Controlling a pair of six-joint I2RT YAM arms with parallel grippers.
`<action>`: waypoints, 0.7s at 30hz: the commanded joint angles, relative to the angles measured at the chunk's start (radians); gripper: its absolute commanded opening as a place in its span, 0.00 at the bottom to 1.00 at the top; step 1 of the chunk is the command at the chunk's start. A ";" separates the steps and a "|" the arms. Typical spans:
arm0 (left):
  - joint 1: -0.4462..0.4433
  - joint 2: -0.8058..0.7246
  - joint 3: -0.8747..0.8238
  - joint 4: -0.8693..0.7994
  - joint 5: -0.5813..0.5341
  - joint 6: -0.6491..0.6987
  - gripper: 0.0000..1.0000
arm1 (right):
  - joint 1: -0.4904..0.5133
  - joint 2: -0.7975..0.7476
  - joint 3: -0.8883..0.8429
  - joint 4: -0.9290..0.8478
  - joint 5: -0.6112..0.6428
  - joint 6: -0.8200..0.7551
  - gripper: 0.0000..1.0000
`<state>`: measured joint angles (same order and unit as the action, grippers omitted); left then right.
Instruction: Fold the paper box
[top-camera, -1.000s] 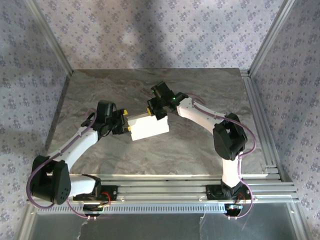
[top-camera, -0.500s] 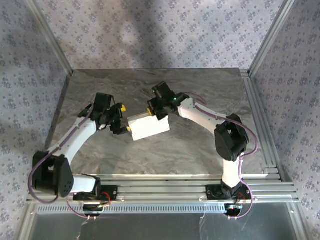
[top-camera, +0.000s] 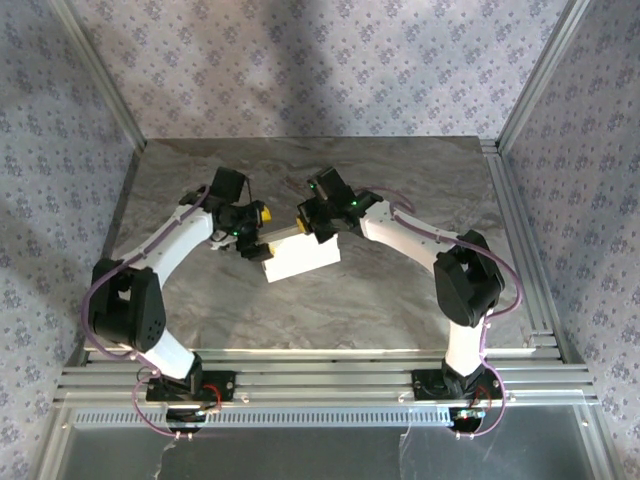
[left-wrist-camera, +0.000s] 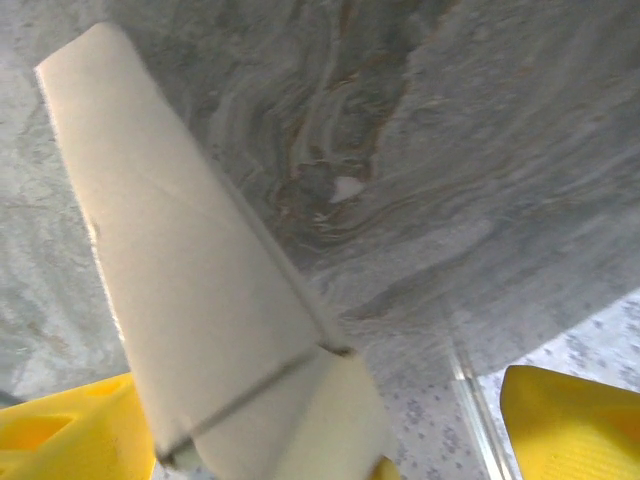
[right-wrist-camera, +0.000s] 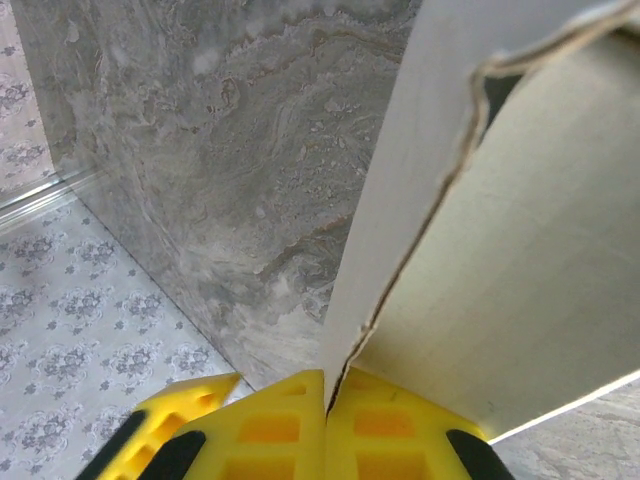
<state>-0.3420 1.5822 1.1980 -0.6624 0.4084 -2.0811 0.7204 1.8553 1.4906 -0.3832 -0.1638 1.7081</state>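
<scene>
Top external, paper box (top-camera: 300, 256), marbled table (top-camera: 400, 190), walls (top-camera: 330, 60)

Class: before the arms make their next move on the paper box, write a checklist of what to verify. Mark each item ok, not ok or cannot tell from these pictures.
1. Right gripper clamped on the paper box: ok, its fingers are shut on a cardboard edge.
2. Left gripper straddles the box's end flap: ok, jaws open with the flap between them.
3. Left gripper holding the flap: not ok, there is a wide gap beside one finger.
4. Box fully closed: not ok, a seam gapes in the right wrist view.
5. Box resting on the table: cannot tell.
</scene>
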 joint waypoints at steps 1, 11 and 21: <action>-0.031 0.023 0.001 -0.055 0.041 -0.155 0.84 | -0.004 -0.031 -0.018 -0.004 0.019 -0.025 0.00; -0.037 0.010 -0.100 0.022 -0.014 -0.213 0.74 | -0.004 -0.043 -0.037 0.017 0.020 -0.022 0.00; -0.038 0.026 -0.118 0.028 -0.025 -0.218 0.55 | -0.003 -0.046 -0.038 0.027 0.025 -0.019 0.00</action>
<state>-0.3790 1.6058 1.0939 -0.6163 0.3973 -2.0926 0.7200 1.8397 1.4662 -0.3626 -0.1711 1.7035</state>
